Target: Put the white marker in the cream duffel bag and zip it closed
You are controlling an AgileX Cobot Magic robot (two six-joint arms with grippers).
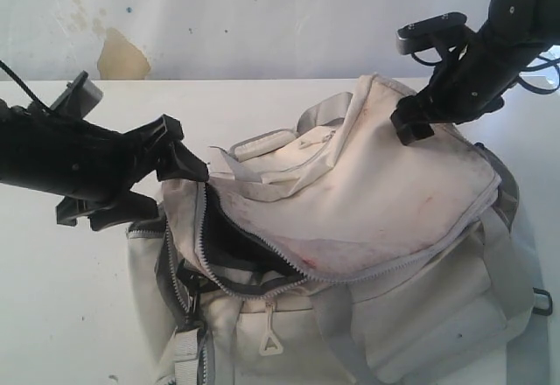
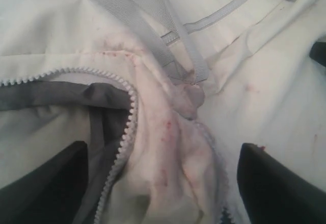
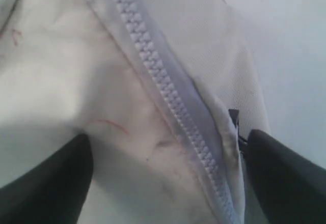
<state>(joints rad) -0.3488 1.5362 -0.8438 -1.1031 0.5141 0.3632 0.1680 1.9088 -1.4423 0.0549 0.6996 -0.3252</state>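
- Though the bag [image 1: 376, 192] fills all three views, the marker shows in none of them, so whether it lies inside I cannot tell.
- Only the exterior view takes in most of the bag. It lies on the white counter [image 1: 52, 297] with its main zip [image 1: 206, 227] undone along the left end and front. The top flap sags over a gap where dark lining [image 1: 234, 247] shows.
- A cream pull tab [image 1: 271, 337] hangs on the front below that gap, a grey strap [image 1: 500, 254] crosses the right end, and a black clip [image 1: 542, 302] sits at the far right edge. Neither wrist view shows these three.
- The left pincer [image 1: 179, 187] stands open at the bag's left end, beside the undone zip, and holds nothing.
- Its wrist view adds detail: the dark fingers [image 2: 46, 188] are wide apart with bunched, red-flecked cloth between them. Zip teeth curve along the lining, and grey webbing [image 2: 147, 30] crosses beyond.
- The right pincer [image 1: 413, 125] is at the bag's top right part, near the raised back edge.
- Its wrist view shows this pincer open too, with a run of zip teeth passing between the spread fingers over stained cream cloth. A small dark piece sits at the zip's edge beside one finger, too small to name. Whether that finger touches the bag I cannot tell.
- A stained pale wall [image 1: 262, 17] behind the counter appears in the exterior view alone.
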